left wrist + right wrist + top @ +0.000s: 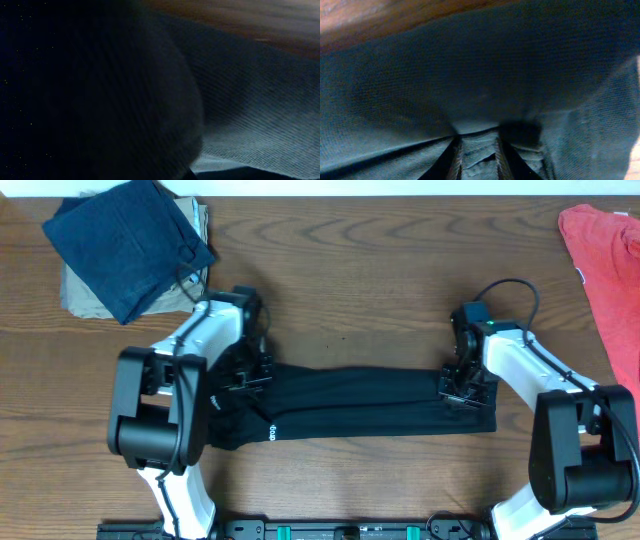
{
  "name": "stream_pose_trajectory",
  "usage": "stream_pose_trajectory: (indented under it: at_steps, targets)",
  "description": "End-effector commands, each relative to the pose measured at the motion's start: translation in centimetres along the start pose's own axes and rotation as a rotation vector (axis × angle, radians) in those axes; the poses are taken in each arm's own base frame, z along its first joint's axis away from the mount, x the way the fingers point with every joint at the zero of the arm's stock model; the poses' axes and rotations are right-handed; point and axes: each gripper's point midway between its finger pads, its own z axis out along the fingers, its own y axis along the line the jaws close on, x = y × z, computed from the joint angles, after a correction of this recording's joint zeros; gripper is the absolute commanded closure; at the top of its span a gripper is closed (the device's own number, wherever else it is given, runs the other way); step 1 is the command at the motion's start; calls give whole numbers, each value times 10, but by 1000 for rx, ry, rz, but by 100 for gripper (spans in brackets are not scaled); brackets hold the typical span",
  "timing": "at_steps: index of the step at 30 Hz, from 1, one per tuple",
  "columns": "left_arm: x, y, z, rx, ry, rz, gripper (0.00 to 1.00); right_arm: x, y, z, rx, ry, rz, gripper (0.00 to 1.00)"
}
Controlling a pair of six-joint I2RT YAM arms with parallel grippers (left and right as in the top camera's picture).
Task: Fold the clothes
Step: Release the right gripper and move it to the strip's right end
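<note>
Found the black T-shirt (370,405) stretched as a long band across the middle of the table (350,290). Saw left jaws clamped on its left end, right jaws narrowed on bunched cloth at its right end. Noted navy garment (125,240) upper left.

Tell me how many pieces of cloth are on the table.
4: black T-shirt at centre, red garment at right edge, navy garment far left atop a tan cloth. More may hide beneath.

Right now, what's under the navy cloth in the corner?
A tan cloth, showing at the navy cloth's left and right edges. Its middle is covered, so anything more is hidden.
</note>
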Motion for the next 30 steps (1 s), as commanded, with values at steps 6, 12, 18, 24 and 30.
stream_pose_trajectory:
  at_steps: [6,12,18,24,30]
  targets:
    - [8,53,8,-107,54,-98,94,-1,-32,4,24,25,93,97]
    - [14,46,-33,-77,-64,-81,94,-9,-51,-24,26,65,159,99]
    - [24,40,-80,-36,-227,-60,73,-31,-63,-68,5,13,178,86]
    - [30,38,-96,-21,-286,-51,27,-49,-87,-80,-15,-49,257,1]
    - [31,39,-95,-24,-277,-53,2,-55,-123,-71,-79,-56,403,1]
